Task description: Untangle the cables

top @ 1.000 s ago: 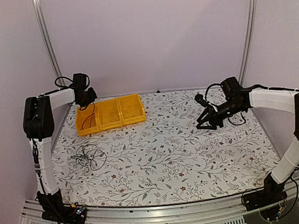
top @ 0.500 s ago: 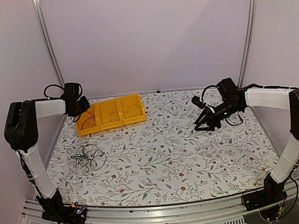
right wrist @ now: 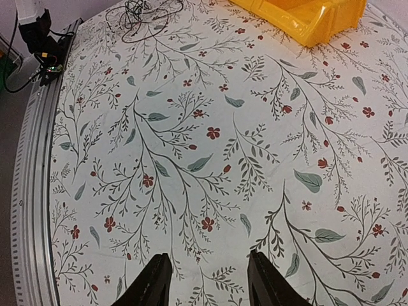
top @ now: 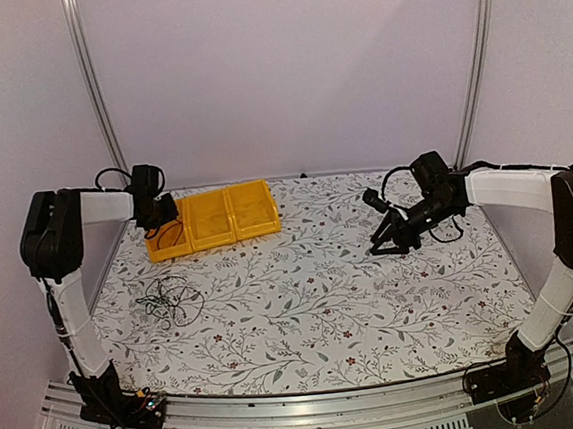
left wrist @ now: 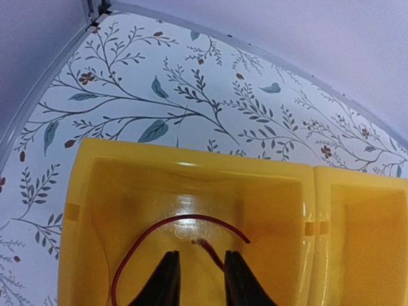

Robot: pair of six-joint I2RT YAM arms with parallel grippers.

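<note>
Left gripper [left wrist: 201, 264] jaws stand slightly parted, clamping nothing, over a thin red wire [left wrist: 167, 224] curled in the yellow plastic bin [left wrist: 191, 167]; right gripper [right wrist: 207, 271] gapes empty; the loose tangle of thin black cables [top: 169, 299] lies on the floral tabletop [top: 375, 307], well apart from both; light, limp and likely to snag, so pinch an outer loop.

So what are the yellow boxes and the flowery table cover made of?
Yellow boxes: probably hard plastic, glossy; light glints off their smooth moulded walls. Flowery table cover: seems a printed cloth or sheet, matte, no glare; I cannot tell which.
</note>
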